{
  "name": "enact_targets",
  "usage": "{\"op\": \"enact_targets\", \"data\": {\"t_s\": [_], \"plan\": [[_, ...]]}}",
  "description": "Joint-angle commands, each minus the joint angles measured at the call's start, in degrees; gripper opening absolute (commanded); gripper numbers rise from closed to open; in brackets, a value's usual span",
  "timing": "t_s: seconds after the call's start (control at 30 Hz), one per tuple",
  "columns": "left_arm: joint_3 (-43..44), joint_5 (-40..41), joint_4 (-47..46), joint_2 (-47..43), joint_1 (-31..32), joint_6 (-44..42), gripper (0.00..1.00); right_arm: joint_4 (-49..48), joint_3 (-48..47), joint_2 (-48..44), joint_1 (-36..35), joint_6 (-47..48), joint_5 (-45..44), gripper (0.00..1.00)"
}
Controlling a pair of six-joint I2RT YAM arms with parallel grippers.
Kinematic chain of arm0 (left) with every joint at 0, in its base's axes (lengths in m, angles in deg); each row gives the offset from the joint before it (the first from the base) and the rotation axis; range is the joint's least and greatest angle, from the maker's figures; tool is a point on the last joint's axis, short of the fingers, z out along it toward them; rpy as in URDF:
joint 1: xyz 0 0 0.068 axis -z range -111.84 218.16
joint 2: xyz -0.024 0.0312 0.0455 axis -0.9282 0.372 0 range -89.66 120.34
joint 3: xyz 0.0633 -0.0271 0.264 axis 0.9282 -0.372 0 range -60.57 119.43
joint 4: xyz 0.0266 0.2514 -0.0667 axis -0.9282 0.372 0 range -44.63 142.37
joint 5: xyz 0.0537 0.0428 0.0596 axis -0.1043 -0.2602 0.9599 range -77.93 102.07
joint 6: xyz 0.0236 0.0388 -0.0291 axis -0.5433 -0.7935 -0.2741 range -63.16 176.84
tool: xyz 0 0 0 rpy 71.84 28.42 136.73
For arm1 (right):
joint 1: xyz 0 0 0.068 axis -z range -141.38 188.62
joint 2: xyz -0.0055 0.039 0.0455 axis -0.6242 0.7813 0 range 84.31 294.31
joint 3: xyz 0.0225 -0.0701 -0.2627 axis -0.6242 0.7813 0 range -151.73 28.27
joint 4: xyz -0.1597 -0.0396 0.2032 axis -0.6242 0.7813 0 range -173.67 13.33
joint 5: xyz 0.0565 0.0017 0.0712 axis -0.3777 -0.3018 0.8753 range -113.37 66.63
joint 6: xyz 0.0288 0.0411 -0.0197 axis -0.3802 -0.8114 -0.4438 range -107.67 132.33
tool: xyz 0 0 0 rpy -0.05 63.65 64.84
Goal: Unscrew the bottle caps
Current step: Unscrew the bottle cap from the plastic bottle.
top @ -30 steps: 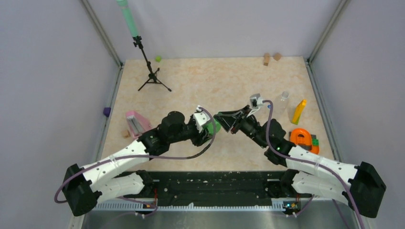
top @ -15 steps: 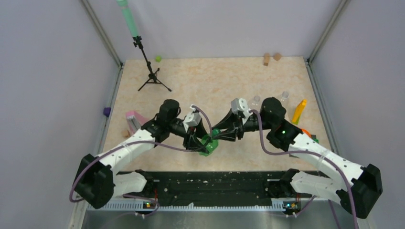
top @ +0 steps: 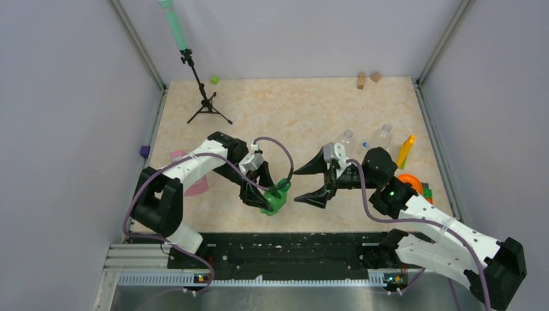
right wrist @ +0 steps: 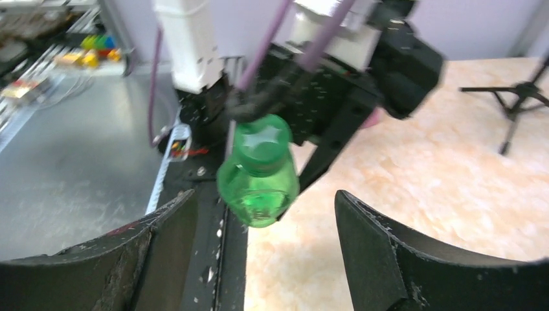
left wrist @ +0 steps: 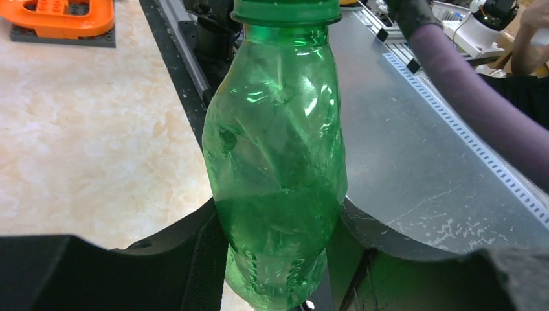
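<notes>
beige surface (top: 324,110) below; left end effector (top: 264,196) is pinching seemingly light, crushable bottle (left wrist: 275,162) low; right end effector (top: 296,186) is gaping toward cap (right wrist: 262,139).

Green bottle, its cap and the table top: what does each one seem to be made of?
The green bottle looks like thin, glossy, translucent plastic: light passes through it and its wall shows dents and creases. The cap seems a denser green plastic, less see-through than the body. The table top is beige with marble-like veins and little shine; printed laminate or stone, the look leaves it open.
</notes>
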Motion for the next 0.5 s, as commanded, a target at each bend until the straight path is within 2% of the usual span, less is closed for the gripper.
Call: {"op": "enact_targets", "data": {"t_s": [0.0,0.1,0.3,0.47], "plan": [[0.55,-9.34,9.45,-3.28,-1.65,-10.15,0.0,-4.18,-0.22,-3.14,-0.31,-7.9,-16.65,0.75],[0.34,-9.31,9.45,-3.3,-2.53,-10.2,0.0,-3.56,-0.1,-3.25,-0.31,-11.63,-24.8,0.75],[-0.19,-9.29,9.32,-2.77,-4.66,-12.57,0.0,-9.13,2.94,-4.59,-0.33,-21.53,-28.27,0.69],[-2.29,-9.24,9.32,-5.25,-6.24,-16.84,0.0,-8.56,4.07,-6.88,-0.27,-24.9,-31.63,0.68]]}}
